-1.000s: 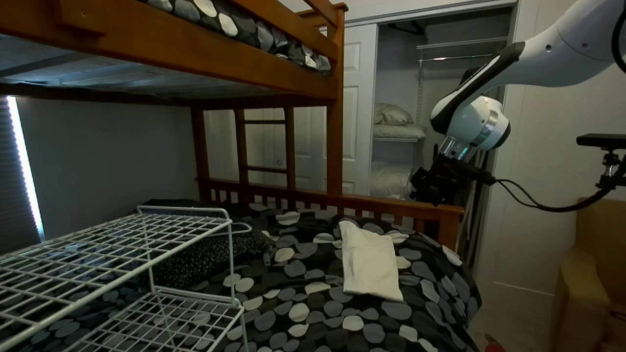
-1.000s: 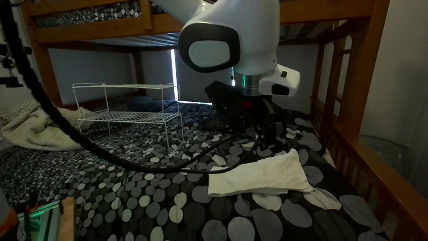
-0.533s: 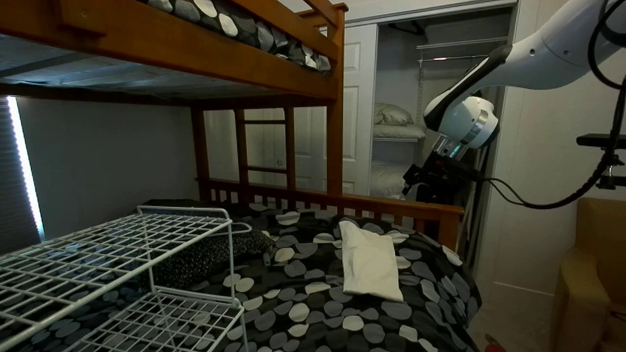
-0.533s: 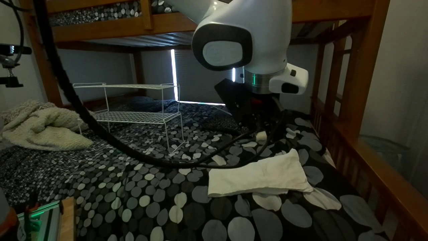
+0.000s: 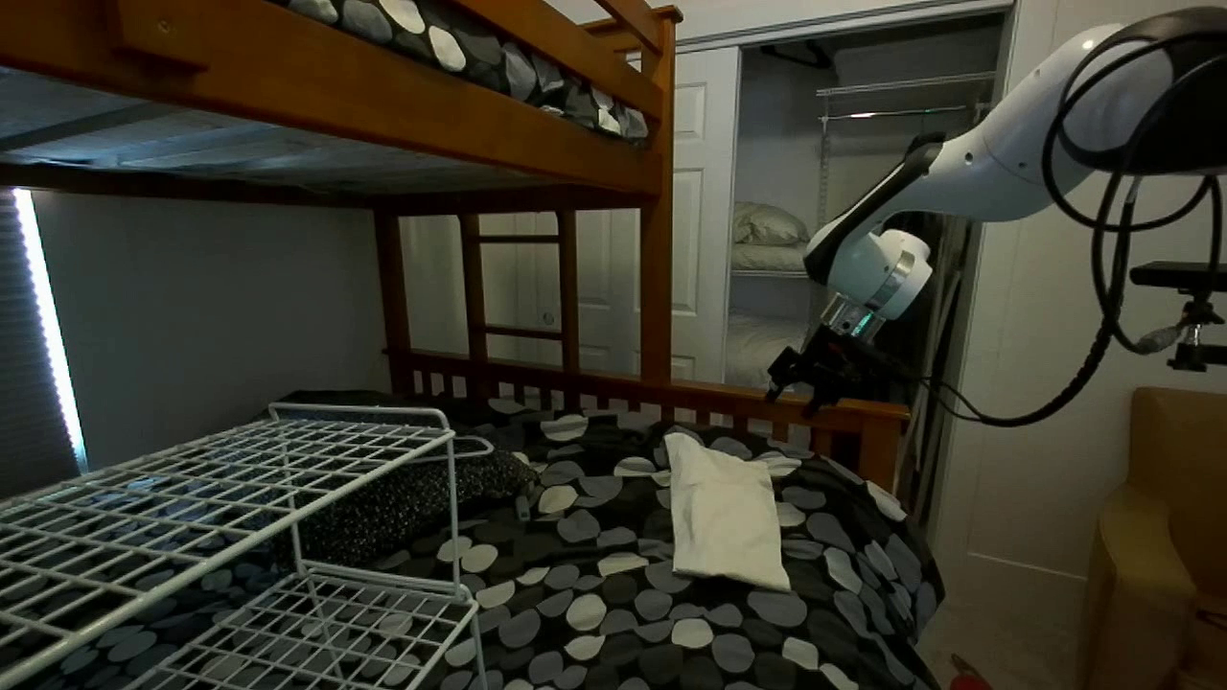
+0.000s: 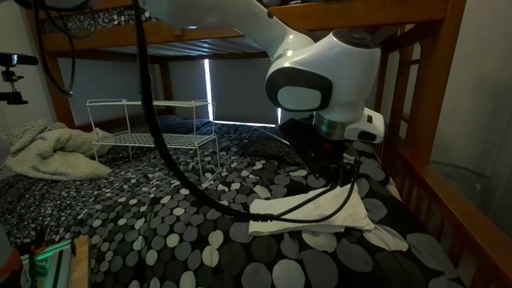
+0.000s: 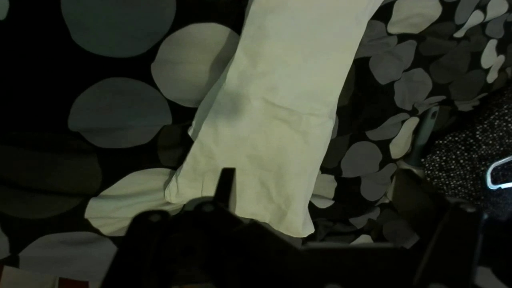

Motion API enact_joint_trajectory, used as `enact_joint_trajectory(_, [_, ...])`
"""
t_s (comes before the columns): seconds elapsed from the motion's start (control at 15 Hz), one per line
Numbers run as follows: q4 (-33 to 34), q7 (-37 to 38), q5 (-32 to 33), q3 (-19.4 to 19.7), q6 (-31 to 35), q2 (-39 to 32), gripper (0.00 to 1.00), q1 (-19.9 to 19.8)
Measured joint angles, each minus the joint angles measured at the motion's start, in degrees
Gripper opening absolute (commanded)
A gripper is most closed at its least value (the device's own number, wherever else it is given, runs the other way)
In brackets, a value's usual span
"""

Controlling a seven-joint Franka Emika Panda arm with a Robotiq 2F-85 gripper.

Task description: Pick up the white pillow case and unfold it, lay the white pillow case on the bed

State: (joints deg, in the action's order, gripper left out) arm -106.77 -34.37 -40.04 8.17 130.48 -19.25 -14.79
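— Gripper (image 5: 794, 402) first: how does it stand in an exterior view?

— Wide, its fingers (image 5: 778, 379) spread. It hangs in line with the wooden rail (image 5: 709, 393) along the far edge of the bed (image 5: 633, 661), toward the right corner; its height I can't tell.

— And the white pillow case (image 5: 727, 517)?

— Lying on the bed inside that far right corner, apart from the fingers, one short end toward the rail. A white wire rack (image 5: 292, 520) stands toward the left edge.

— What shows in an exterior view of the pillow case (image 6: 316, 209)?

— It rests near the bed's right edge, short end facing the rail, a black cable (image 6: 161, 149) looping in front of it. Above it, the gripper is dark and its fingers are hidden, so I can't tell their spread there. A cream blanket (image 6: 56, 154) lies bunched at the left edge.

— Wrist view?

— Fingers (image 7: 227, 188) well apart: one shows against the near end of the pillow case (image 7: 288, 120), the other over the bed beside it. The case is wrinkled, with a second layer peeking out along one long side. Off to the right, a grey handle (image 7: 425, 132) lies just beside dark speckled cloth (image 7: 460, 152).
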Motion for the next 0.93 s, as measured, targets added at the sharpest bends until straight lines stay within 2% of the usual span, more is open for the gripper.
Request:
enact_joint_trajectory(0.53, [12.9, -0.2, -1.3, -4.9, -2.3, -14.9, 1.00, -5.4])
enact_joint_trajectory(0.93, [20.3, -0.2, -1.3, -7.1, -3.5, -22.8, 1.00, -7.9])
